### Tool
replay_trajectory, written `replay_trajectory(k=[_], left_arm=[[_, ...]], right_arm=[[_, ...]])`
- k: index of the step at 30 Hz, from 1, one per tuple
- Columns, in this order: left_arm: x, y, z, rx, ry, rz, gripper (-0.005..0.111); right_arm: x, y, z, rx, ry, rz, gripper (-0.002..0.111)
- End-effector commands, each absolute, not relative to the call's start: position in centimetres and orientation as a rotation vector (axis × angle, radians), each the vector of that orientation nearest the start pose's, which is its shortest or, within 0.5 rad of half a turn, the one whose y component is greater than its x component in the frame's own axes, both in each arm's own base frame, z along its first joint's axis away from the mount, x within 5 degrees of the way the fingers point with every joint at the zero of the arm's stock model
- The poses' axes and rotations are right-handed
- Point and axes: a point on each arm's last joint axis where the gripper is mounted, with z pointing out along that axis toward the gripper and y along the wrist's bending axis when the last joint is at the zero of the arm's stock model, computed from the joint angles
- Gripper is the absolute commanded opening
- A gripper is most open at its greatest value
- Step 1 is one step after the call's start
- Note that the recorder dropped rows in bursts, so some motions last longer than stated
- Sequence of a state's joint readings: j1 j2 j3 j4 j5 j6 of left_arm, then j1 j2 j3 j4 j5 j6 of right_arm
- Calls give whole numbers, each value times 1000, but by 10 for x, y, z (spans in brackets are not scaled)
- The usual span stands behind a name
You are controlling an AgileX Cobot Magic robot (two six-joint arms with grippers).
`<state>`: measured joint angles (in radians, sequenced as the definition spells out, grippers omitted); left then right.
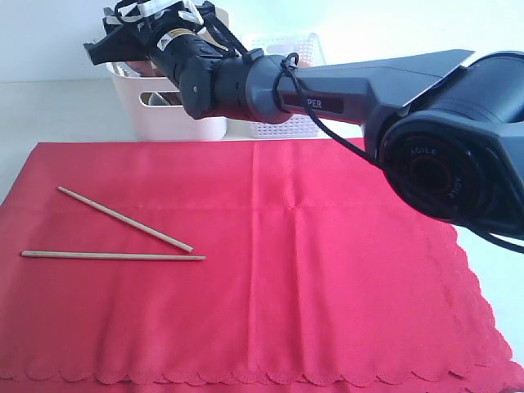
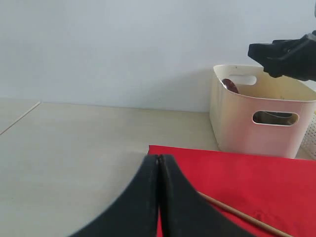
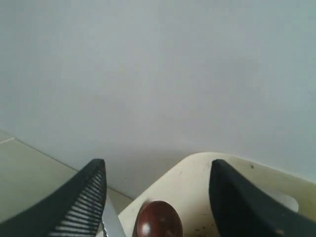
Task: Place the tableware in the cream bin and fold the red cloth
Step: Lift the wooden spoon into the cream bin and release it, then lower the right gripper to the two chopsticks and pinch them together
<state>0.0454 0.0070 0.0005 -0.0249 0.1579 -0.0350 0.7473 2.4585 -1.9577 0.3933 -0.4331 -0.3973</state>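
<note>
Chopsticks (image 1: 125, 219), two thin pale wooden sticks, lie on the left part of the red cloth (image 1: 327, 270), their right ends close together and their left ends spread. They look like the only tableware not yet in the cream bin (image 1: 164, 123). The bin stands on the desk (image 2: 74, 148) just past the cloth's far left edge, with a white lattice basket (image 1: 304, 47) to its right.

The right hand (image 3: 157, 192) hangs over the bin, its ribbed jaws wide apart and empty. Below it a glossy dark wooden spoon (image 3: 159, 219) and a grey knife blade (image 3: 112, 222) rest inside. The drop looks made, so rise straight clear of the smooth rim before swinging away.

The left hand (image 2: 159, 168), pressed shut on nothing, hovers by the cloth's left edge. Sticks this thin lie flat on soft fabric, so pinch low where the ends meet, without snagging the cloth.
</note>
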Motion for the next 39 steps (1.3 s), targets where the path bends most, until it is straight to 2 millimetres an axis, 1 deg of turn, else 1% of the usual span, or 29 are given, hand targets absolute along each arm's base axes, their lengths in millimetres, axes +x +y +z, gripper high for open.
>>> replay_trajectory(k=[1,5,10,20,23,24,28,30,34,35,39], left_arm=[[56,2,199,-84,1634,-12,1],[56,2,199,-84,1634,-12,1],[56,2,199,-84,1634,-12,1],[56,2,199,-84,1634,-12,1],[56,2,199,-84,1634,-12,1],[56,2,199,-84,1634,-12,1],[56,2,199,-84,1634,-12,1],[56,2,199,-84,1634,-12,1],[56,2,199,-84,1634,-12,1],[56,2,199,-84,1634,-12,1],[56,2,199,-84,1634,-12,1]], right_arm=[[431,376,193,-408,1538,504,60],[429,378,191,-419,1589,528,59],[422,380,195,-507,1720,555,59],[403,376,234,-659,1854,590,58],[396,373,246,-748,1867,570,49],[393,372,251,-791,1869,558,45],[383,368,267,-869,1893,558,25],[377,365,274,-958,1890,535,17],[366,361,278,-1117,1923,511,3],[363,360,276,-1154,1939,511,0],[354,357,269,-1286,2006,517,0]])
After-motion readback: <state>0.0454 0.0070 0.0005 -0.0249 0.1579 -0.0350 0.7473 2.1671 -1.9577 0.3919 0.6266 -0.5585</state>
